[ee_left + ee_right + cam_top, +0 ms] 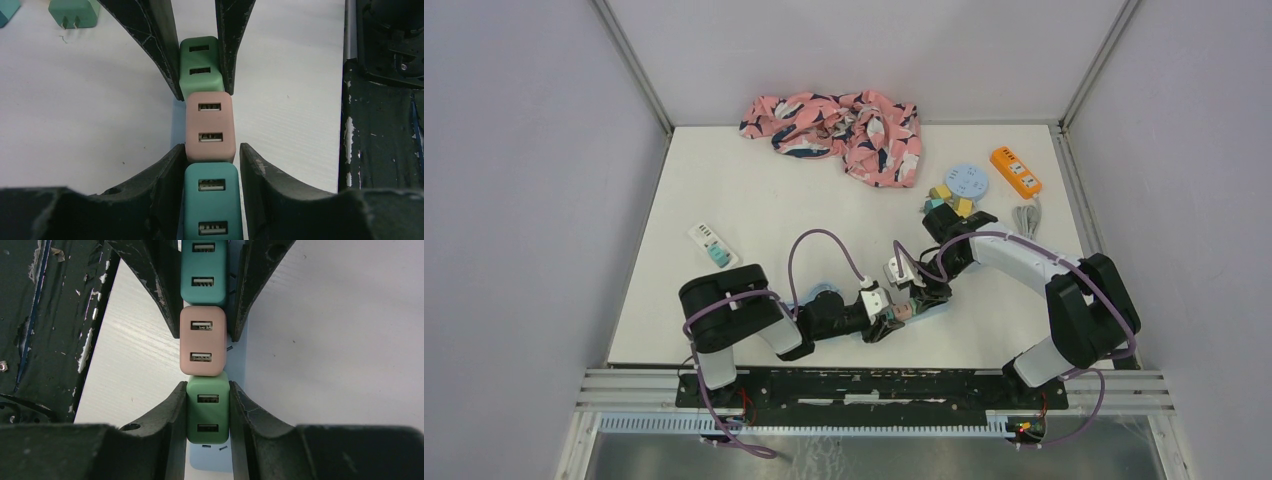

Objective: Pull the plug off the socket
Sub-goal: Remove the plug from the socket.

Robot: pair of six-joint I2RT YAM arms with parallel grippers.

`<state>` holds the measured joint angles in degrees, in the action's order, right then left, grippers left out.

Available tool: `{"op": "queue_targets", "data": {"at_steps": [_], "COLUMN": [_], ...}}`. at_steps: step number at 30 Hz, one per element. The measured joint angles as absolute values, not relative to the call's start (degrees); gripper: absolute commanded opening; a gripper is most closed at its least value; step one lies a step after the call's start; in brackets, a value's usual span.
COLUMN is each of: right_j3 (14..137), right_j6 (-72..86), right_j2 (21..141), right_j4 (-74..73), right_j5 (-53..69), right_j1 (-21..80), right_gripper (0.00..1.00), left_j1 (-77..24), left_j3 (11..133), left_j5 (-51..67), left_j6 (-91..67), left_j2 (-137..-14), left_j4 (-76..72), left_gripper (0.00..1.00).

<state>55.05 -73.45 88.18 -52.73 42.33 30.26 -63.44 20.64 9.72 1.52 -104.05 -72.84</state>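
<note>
A light blue power strip (824, 292) lies near the front edge with three USB plugs in a row: teal (211, 200), pink (210, 125) and green (200, 65). My left gripper (212, 150) straddles the teal plug, with its fingers close against both sides of it. My right gripper (207, 386) faces it from the other end and is shut on the green plug (208, 410), both fingers pressed to its sides. The pink plug (202, 340) stands free between the two grippers. All three plugs sit in the strip (215, 460).
A loose green plug (75, 14) lies on the table toward the back right. A white strip with a teal plug (712, 245) lies at the left. A pink patterned cloth (834, 130), a blue disc (966, 181) and an orange strip (1015, 170) are at the back.
</note>
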Motion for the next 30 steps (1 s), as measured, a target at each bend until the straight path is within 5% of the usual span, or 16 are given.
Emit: {"op": "queue_targets", "data": {"at_steps": [16, 18, 23, 30], "right_j3": [55.05, 55.05, 55.07, 55.31], "right_j6": [-73.54, -73.54, -73.54, -73.1], "right_j2": [88.2, 88.2, 88.2, 88.2], "right_j4": [-52.75, -52.75, -52.75, -52.99], "right_j5": [42.5, 42.61, 42.68, 43.22], "right_j1": [30.37, 30.44, 30.5, 30.5], "right_gripper": [0.0, 0.0, 0.0, 0.0], "left_j1": [-63.44, -63.44, -63.44, -63.44], "left_j3": [20.67, 20.62, 20.51, 20.4], "left_j5": [9.61, 9.3, 9.15, 9.17], "left_j6": [0.58, 0.21, -0.3, -0.21], "left_j2": [-104.36, -104.36, -104.38, -104.47], "left_j4": [-74.22, -74.46, -75.09, -75.05], "left_gripper": [0.5, 0.42, 0.05, 0.03]}}
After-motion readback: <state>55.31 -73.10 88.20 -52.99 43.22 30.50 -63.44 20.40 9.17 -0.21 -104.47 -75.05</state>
